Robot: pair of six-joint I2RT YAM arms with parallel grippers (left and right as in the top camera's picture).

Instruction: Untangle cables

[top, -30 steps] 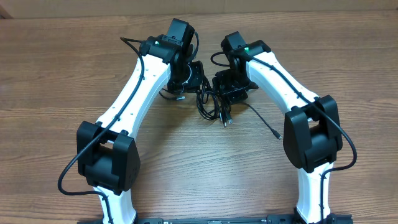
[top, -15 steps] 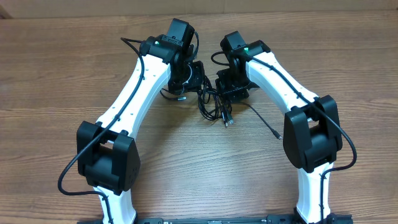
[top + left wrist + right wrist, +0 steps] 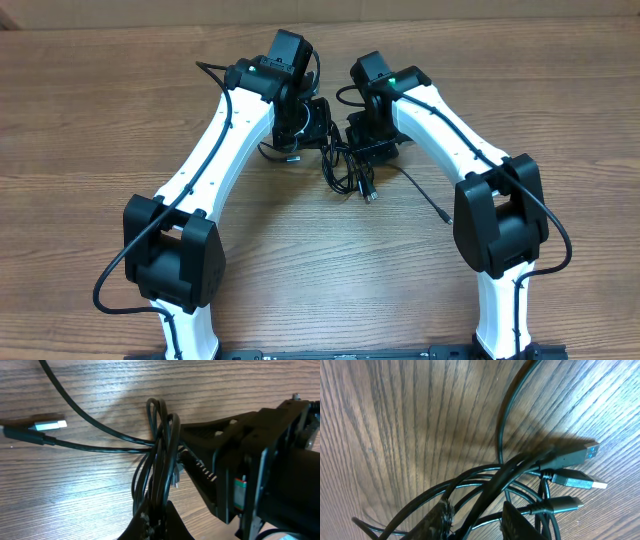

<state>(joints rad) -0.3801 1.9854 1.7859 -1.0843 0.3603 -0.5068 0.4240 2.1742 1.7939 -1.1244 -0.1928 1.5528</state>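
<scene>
The cables [image 3: 343,170] are thin black cords bunched between my two grippers at the far middle of the table. My left gripper [image 3: 318,130] is shut on a bundle of strands [image 3: 161,467], which fan out from its fingertips [image 3: 159,512]. One strand ends in a silver plug [image 3: 49,425] lying on the wood. My right gripper [image 3: 364,150] faces it from the right. Its jaws [image 3: 476,506] are closing round several crossing strands [image 3: 517,472], with the thickest one running between the fingers. Three plugs [image 3: 580,481] lie just beyond them.
One loose cord runs out to the right and ends in a small plug [image 3: 441,214]. The right gripper's black body [image 3: 260,460] fills the right side of the left wrist view, close to the bundle. The wooden table [image 3: 320,270] lies below both arms.
My right gripper's jaws have narrowed round the cable strands, and that arm has shifted slightly toward the far left. The left gripper has kept its hold and place.
</scene>
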